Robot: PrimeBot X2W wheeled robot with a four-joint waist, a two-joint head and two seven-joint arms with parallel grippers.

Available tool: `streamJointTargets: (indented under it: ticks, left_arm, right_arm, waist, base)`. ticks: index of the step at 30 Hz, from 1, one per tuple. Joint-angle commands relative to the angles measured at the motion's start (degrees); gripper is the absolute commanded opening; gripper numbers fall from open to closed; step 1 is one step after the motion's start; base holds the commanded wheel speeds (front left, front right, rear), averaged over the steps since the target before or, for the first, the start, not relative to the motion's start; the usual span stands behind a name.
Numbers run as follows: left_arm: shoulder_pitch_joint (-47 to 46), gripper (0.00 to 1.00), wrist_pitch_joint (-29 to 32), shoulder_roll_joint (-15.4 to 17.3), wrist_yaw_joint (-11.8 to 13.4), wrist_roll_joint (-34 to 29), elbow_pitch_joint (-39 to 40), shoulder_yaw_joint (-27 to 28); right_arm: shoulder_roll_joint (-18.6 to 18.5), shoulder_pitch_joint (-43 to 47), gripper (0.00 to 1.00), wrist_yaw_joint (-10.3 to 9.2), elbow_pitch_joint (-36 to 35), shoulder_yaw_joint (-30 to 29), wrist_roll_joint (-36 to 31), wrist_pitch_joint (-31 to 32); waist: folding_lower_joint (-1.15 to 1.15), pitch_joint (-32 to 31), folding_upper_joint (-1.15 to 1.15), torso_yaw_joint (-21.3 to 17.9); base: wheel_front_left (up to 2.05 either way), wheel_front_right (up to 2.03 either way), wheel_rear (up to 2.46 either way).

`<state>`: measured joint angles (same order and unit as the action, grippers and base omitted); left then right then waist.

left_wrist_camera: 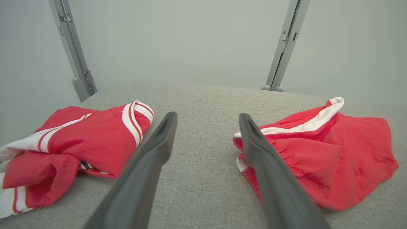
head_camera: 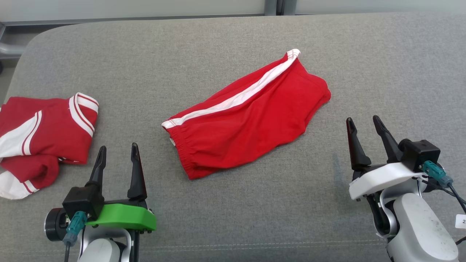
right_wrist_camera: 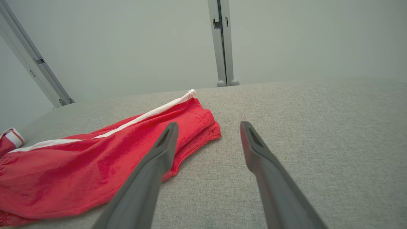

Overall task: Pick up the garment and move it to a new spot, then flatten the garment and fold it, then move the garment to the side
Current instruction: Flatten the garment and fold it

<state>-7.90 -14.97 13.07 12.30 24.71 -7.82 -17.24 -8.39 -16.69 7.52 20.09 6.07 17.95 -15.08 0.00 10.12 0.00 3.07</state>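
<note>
Red shorts (head_camera: 247,120) are laid near the centre of the head view on a grey padded surface (head_camera: 218,47), slanted from lower left to upper right. The elastic waistband is seen at the lower left and the white side stripe along the upper edge. The cloth is loosely creased, not flat. A second garment, a red and white top (head_camera: 43,134), is bunched at the left edge of the frame and partly cut off by it. A bare grey strip is left between the 2 garments. Wide open fabric is seen right of the shorts and along the top, up to the surface's far edge and its rounded upper-left corner. The left gripper (head_camera: 118,146) is at the lower left, released, its 2 fingers spread, aimed at the gap between top and waistband and clear of both. The right gripper (head_camera: 363,118) is at the lower right, also released and spread, near the shorts' right hem but not touching. A stitched seam is seen along the bottom edge.
</note>
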Motion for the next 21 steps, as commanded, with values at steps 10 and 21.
streamJointTargets:
  ticks: [10,21]
  left_arm:
    - [-1.92,1.00,0.14,-0.93,-1.20,0.14,-1.31,-1.12]
    - [-7.73,1.00,1.32,-3.88,-3.94,-0.80,-2.82,-5.93]
  right_arm:
    - [-2.73,-3.46,1.00,-0.06,5.49,1.07,1.68,1.15]
    - [-9.74,-18.33,1.00,-0.06,17.77,5.37,4.96,5.89]
  waist:
    - [0.00,1.13,0.00,2.75]
    - [0.00,7.45,0.00,9.64]
  base:
    - [0.00,0.00,0.00]
    - [0.00,0.00,0.00]
